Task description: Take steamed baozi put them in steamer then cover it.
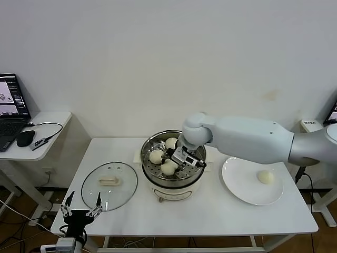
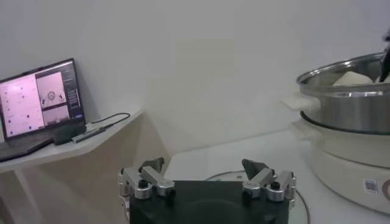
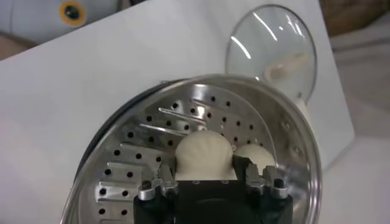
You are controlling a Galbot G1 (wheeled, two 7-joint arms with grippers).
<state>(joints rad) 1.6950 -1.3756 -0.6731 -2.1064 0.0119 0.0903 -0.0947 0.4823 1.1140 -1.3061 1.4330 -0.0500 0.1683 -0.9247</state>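
Note:
The steel steamer (image 1: pixel 149 171) stands mid-table on its cream pot base. Inside it lie three baozi: one at the back (image 1: pixel 171 142), one toward the left (image 1: pixel 156 156), and one at the front (image 1: pixel 168 167). My right gripper (image 1: pixel 176 161) reaches down into the basket and is shut on that front baozi (image 3: pixel 204 155), low over the perforated bottom (image 3: pixel 140 152); a second bun (image 3: pixel 256 156) lies just beside it. Another baozi (image 1: pixel 266 177) rests on the white plate (image 1: pixel 239 182). The glass cover (image 1: pixel 124 190) lies flat, left of the steamer. My left gripper (image 1: pixel 81 208) hangs open at the table's front left corner.
A side desk (image 1: pixel 52 118) at the far left carries a laptop (image 1: pixel 10 110) and a mouse (image 1: pixel 25 138). The steamer's wall (image 2: pixel 347 103) rises beside the left gripper (image 2: pixel 204 167), with the cover's rim (image 2: pixel 225 178) just ahead of it. A wall is close behind the table.

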